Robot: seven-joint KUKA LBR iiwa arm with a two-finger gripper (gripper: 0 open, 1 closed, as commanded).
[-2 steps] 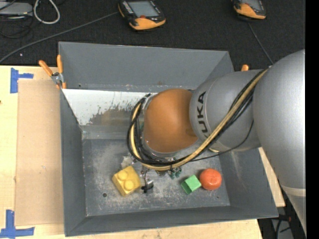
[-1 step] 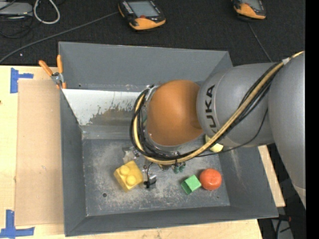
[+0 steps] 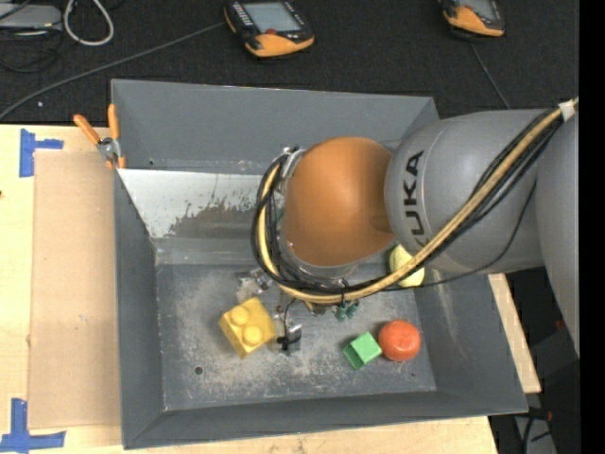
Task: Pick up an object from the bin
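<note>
Claw (image 3: 286, 335) low, just beside yellow studded block (image 3: 248, 327) at its 3 o'clock, probably lining up grasp; open or closed, cannot tell. Green cube (image 3: 362, 350) at 3 o'clock.

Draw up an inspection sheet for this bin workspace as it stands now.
Surface: grey metal bin; floor dusty, back wall scratched.
Job's things: yellow studded brick left of the floor's middle; green cube and red ball close together at right front.
Clutter: pale yellow thing partly hidden under the arm, kind unclear.
Grippers: gripper low in the bin, right beside the yellow studded brick.
Cables: yellow and black cables run along the arm and loop round the orange wrist cover.
Surroundings: handheld pendants and a white cord on the dark floor behind the bin.
</note>
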